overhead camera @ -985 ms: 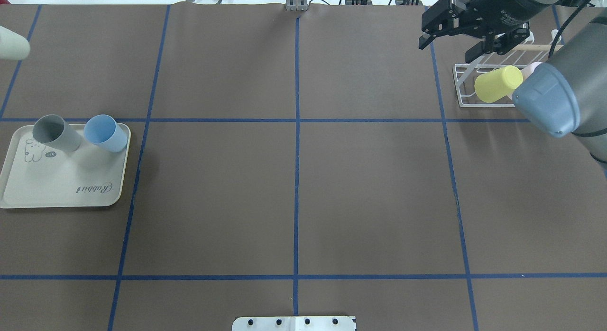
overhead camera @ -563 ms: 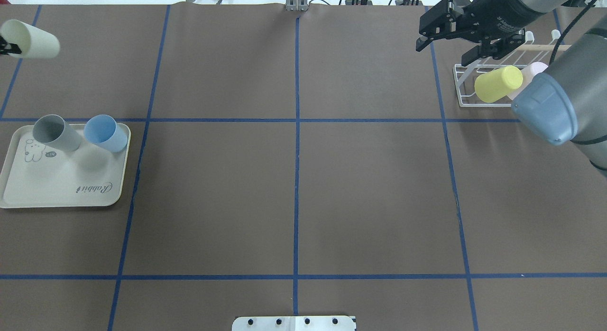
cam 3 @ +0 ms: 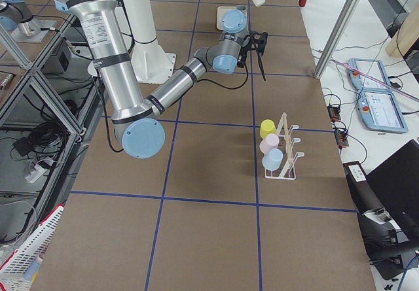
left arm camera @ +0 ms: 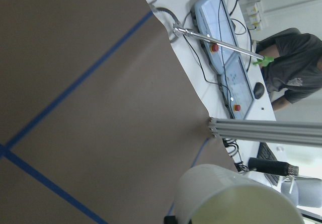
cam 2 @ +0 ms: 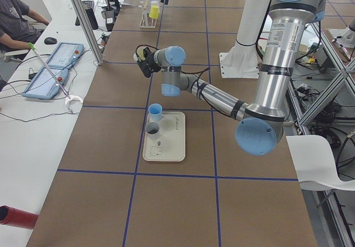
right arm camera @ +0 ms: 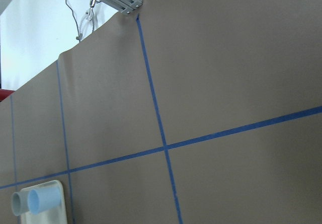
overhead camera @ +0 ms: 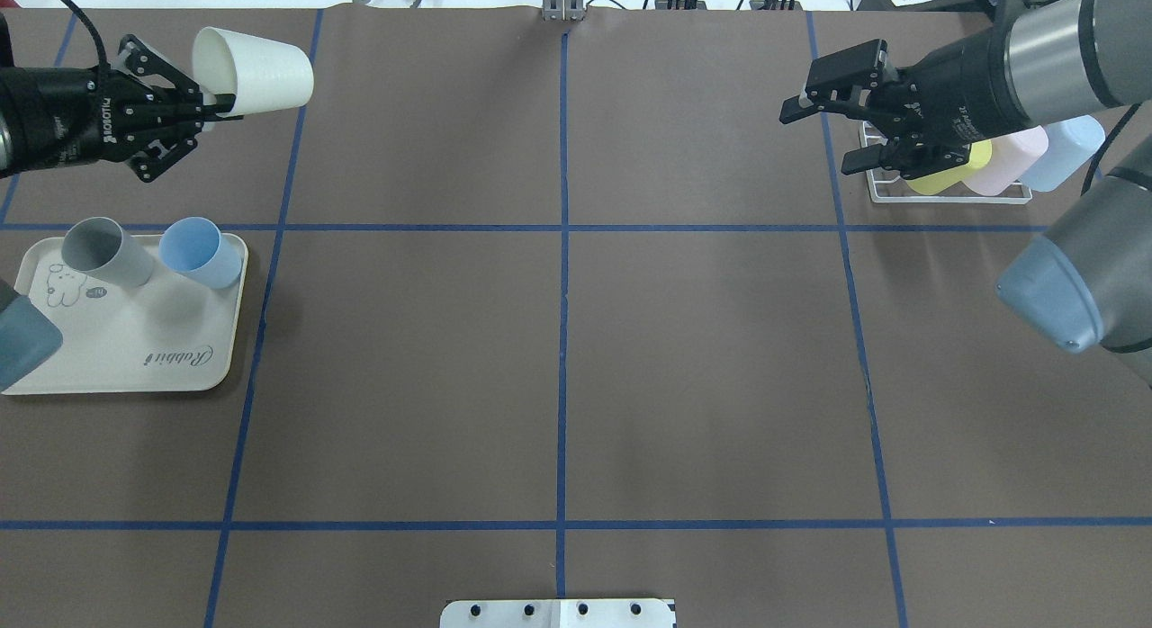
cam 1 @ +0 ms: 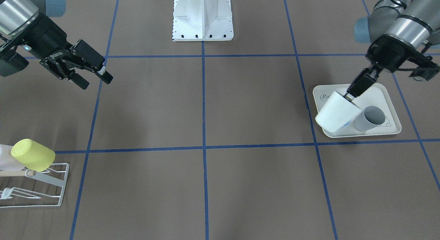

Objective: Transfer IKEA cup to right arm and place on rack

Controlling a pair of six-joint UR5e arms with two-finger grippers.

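A cream IKEA cup (overhead camera: 256, 70) lies on its side in the air, its rim pinched by my left gripper (overhead camera: 216, 103), which is shut on it above the table's far left. It also shows in the front view (cam 1: 335, 113) and in the left wrist view (left arm camera: 226, 196). My right gripper (overhead camera: 821, 139) is open and empty, held in the air just left of the white wire rack (overhead camera: 945, 196); in the front view the gripper (cam 1: 97, 81) points toward the table's middle. The rack (cam 1: 51, 185) holds a yellow cup (overhead camera: 945, 174), a pink cup (overhead camera: 1012, 160) and a light blue cup (overhead camera: 1066, 151).
A cream rabbit-printed tray (overhead camera: 126, 349) at the left holds a grey cup (overhead camera: 101, 250) and a blue cup (overhead camera: 200, 252). Blue tape lines cross the brown table. My right arm's elbow (overhead camera: 1071, 286) hangs over the right side. Operator desks stand beyond the far edge.
My left gripper has come in from the left edge toward the right with the cream cup. My right gripper has shifted down and left, uncovering the pink and light blue cups.
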